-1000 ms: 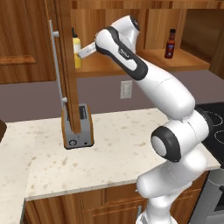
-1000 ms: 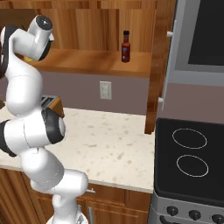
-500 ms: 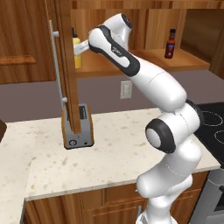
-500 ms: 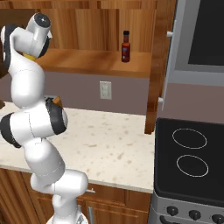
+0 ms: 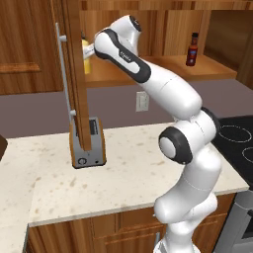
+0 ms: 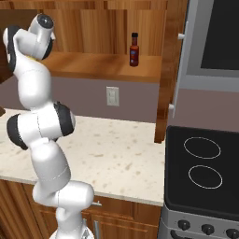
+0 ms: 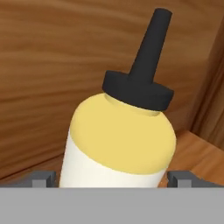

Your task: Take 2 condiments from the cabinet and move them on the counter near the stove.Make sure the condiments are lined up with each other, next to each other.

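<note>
While my gripper [image 7: 111,180] sits spread wide around the yellow bottle [image 7: 120,148] on the cabinet [image 5: 163,29] shelf, I think I am at the grab step, so next I should squeeze gently

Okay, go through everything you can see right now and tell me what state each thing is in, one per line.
yellow squeeze bottle: on the cabinet shelf, between the fingertips.
gripper: open around the bottle.
red sauce bottle: upright on the shelf, untouched.
cabinet door: open.
stove: bare.
toaster: on the counter.
</note>
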Controlling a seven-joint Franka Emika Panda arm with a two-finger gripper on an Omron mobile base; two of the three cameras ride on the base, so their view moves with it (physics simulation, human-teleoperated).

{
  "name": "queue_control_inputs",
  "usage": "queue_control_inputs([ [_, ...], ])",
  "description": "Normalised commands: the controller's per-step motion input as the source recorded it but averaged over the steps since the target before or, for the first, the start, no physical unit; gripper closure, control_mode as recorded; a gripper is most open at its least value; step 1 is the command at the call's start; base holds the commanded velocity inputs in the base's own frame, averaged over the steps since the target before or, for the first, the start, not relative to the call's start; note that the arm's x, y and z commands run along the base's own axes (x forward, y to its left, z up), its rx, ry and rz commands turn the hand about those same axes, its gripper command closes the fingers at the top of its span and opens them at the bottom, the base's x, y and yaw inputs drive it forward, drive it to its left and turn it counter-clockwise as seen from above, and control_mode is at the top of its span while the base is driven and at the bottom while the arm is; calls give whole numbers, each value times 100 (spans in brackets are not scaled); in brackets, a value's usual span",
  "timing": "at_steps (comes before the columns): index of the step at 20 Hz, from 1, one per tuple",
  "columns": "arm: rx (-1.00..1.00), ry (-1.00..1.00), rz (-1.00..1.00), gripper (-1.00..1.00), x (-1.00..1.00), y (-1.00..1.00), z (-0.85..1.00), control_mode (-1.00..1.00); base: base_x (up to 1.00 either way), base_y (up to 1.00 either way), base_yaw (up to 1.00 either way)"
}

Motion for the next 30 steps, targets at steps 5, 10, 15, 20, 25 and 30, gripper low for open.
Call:
queue_control_inputs([
  [5,0,0,0,100,10,20,-6,-100,0,0,0],
  [10,0,1,0,100,0,1,0,-100,0,0,0],
  [15,0,-9,0,100,-6,0,0,-100,0,0,0],
  [20,0,-22,0,100,-31,-2,0,-100,0,0,0],
  [25,0,-15,0,100,-40,-21,0,-100,0,0,0],
  [30,1,-12,0,100,-54,-43,0,-100,0,0,0],
])
